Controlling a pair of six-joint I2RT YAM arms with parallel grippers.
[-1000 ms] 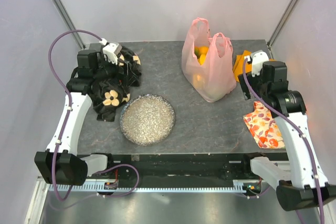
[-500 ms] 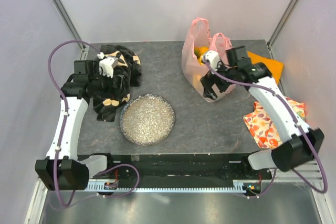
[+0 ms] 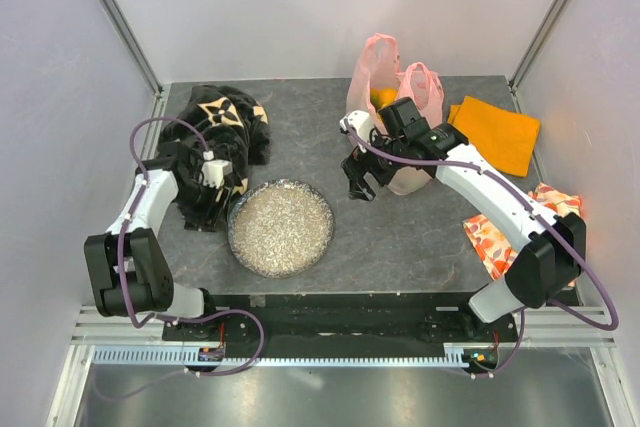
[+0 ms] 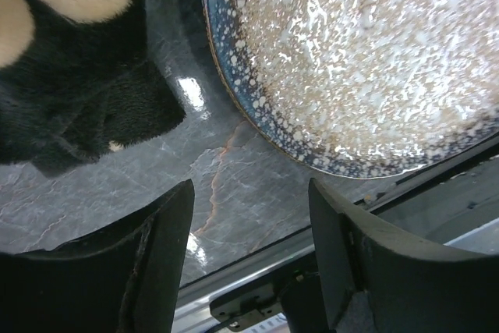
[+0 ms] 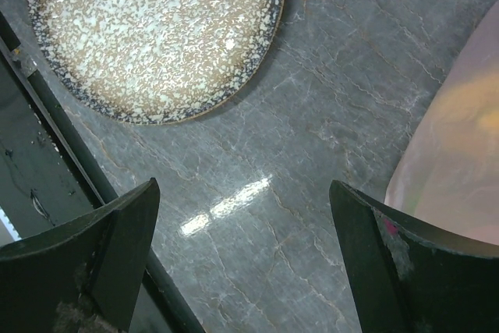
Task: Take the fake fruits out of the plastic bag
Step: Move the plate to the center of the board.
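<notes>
The pink plastic bag [image 3: 385, 72] stands upright at the back of the table, its front hidden by my right arm. A yellow fake fruit [image 3: 381, 98] shows in its mouth. An orange-yellow glow shows through the bag's wall [image 5: 460, 154] in the right wrist view. My right gripper [image 3: 358, 181] hangs open over bare table just left of the bag, fingers wide apart [image 5: 243, 208] and nothing between them. My left gripper [image 3: 214, 197] is open too [image 4: 249, 224]. It is low over the table between the black cloth and the plate, far from the bag.
A round glitter plate [image 3: 280, 228] lies at the front centre. A black floral cloth [image 3: 222, 119] is heaped at the back left. An orange cloth [image 3: 497, 133] lies right of the bag, and a red-patterned cloth [image 3: 512, 242] at the right front edge.
My right arm has swung left across the bag, from its right side to its left front. My left arm has drawn back from over the black cloth toward the plate, its jaws a little narrower.
</notes>
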